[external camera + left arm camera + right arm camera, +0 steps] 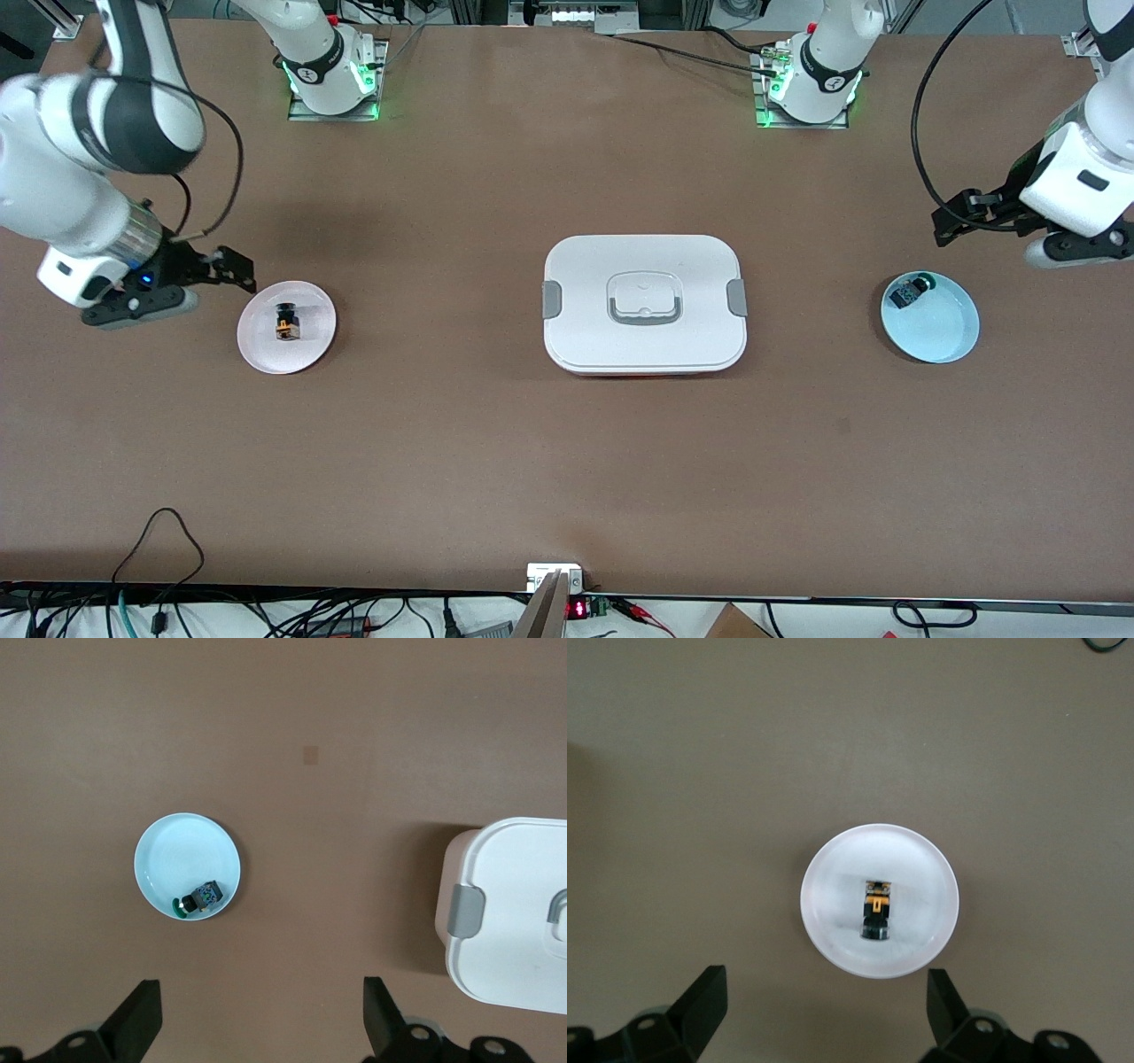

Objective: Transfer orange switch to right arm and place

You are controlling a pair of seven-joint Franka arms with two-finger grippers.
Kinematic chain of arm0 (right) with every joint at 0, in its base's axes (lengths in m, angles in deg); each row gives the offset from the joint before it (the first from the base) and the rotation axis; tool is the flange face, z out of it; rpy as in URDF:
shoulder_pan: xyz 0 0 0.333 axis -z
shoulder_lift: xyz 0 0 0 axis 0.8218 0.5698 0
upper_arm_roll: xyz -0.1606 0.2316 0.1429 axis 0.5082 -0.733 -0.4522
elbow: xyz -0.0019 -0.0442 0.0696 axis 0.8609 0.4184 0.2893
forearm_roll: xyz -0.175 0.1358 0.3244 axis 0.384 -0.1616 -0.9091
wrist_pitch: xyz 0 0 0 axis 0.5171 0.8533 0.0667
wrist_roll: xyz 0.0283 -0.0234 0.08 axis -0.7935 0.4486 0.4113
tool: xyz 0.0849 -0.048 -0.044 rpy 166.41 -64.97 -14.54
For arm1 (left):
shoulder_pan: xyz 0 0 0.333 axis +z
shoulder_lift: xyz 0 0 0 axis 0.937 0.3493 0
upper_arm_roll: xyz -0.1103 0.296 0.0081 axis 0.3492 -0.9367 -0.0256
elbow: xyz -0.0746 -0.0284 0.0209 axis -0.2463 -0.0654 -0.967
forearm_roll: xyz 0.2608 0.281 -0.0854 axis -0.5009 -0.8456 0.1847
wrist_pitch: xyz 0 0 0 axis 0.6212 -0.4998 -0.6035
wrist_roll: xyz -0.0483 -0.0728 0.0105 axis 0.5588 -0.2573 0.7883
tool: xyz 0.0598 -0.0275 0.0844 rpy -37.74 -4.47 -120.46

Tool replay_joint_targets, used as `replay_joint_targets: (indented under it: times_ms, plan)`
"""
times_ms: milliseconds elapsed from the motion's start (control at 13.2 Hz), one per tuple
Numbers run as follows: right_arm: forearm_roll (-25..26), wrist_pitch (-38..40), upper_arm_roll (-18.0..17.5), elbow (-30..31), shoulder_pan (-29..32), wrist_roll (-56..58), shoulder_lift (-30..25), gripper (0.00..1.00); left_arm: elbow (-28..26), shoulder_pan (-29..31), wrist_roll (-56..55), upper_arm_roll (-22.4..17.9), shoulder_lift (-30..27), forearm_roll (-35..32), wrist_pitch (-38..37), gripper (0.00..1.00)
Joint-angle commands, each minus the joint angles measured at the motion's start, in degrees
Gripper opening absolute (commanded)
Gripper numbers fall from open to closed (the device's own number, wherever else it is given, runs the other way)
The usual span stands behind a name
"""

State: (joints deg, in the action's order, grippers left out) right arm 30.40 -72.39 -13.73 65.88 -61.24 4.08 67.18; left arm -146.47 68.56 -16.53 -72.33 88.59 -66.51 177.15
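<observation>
The orange switch (285, 322) lies on its side on a small white plate (257, 350) toward the right arm's end of the table. The right wrist view shows the switch (876, 908) at the middle of the plate (833, 859). My right gripper (234, 269) hovers over the bare table beside that plate, open and empty, as its wrist view (824, 1010) also shows. My left gripper (952, 217) hangs over the table toward the left arm's end, open and empty, as its wrist view (261, 1014) confirms.
A light blue plate (941, 344) near the left arm's end holds a small black part with a green cap (911, 289); both show in the left wrist view (177, 846), (199, 898). A white lidded box (585, 266) stands mid-table, also in the left wrist view (514, 904).
</observation>
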Motion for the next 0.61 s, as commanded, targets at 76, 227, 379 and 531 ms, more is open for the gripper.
replay_joint_targets:
  times_ms: [76, 227, 379, 531]
  plan:
    - [0.9, 9.4, -0.3, -10.6, 0.3, 0.5, -0.1, 1.0, -6.0, 0.9, 2.6, 0.5, -4.1, 1.2, 2.3, 1.0]
    - [2.4, 11.9, -1.1, -11.4, 0.1, -0.1, -0.7, 1.0, -5.5, 0.9, 5.7, 0.5, -3.7, 1.2, 2.3, 1.0]
    - [2.2, 14.9, -1.2, -12.2, 0.2, -2.8, -0.8, 1.0, -5.3, 0.7, 5.7, 0.7, -3.7, 1.1, 2.2, 1.0]
    - [1.8, 17.8, -1.1, -13.5, 0.3, -2.3, -0.7, 1.0, -5.2, 0.6, 5.7, 1.1, -3.7, 1.1, 2.1, 1.0]
